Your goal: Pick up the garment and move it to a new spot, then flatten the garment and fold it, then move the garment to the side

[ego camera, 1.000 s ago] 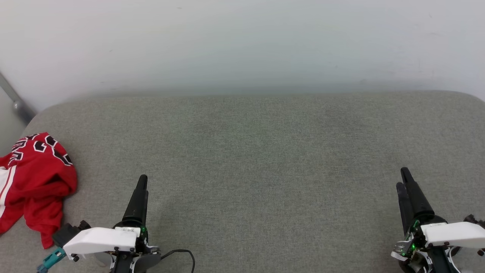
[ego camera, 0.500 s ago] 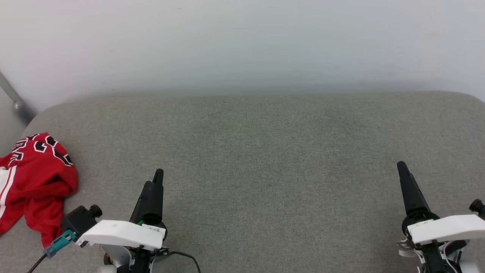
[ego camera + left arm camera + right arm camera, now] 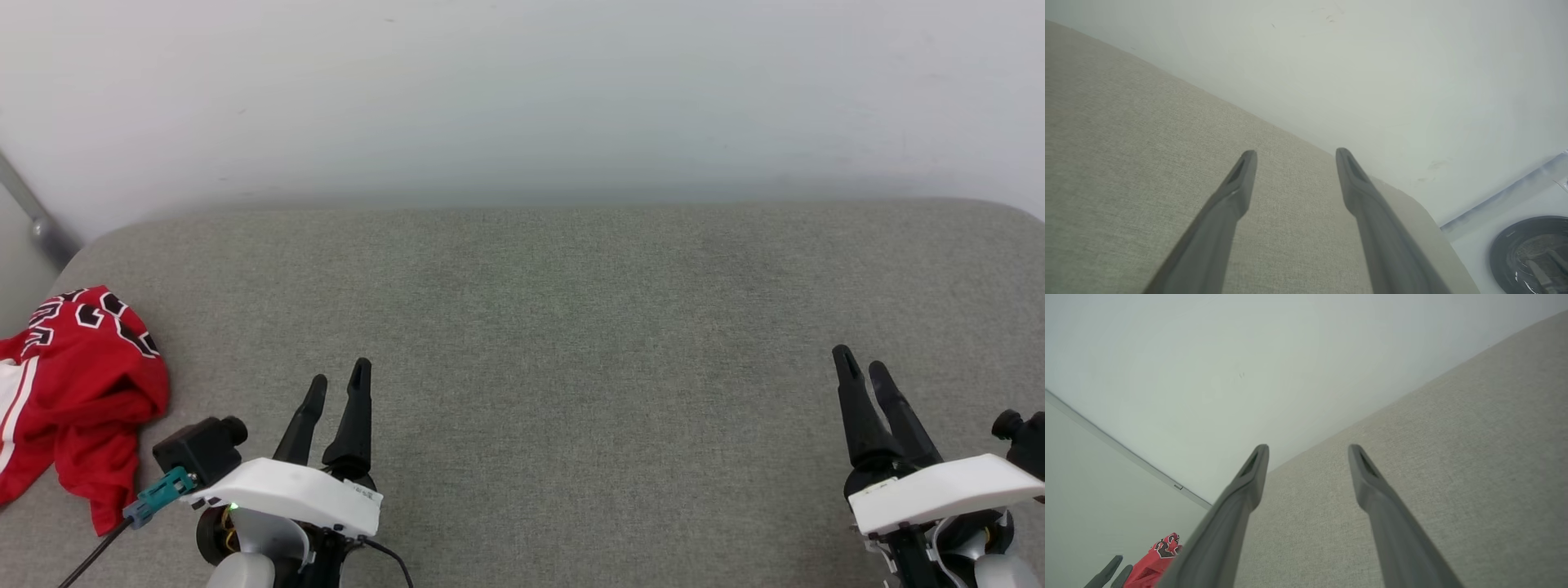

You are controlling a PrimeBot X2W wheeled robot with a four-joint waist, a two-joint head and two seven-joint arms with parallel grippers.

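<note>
Grey fabric surface (image 3: pixel 571 327) against a pale wall (image 3: pixel 522 98); the garment (image 3: pixel 77 392) lies crumpled at its left edge. Left gripper (image 3: pixel 340 371) and right gripper (image 3: pixel 859 359), fingers spread and empty, sit well apart near the front.

The garment (image 3: pixel 82 388) runs off the left edge.

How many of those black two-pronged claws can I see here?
2: the left gripper at lower left, near the garment; the right gripper at lower right.
</note>
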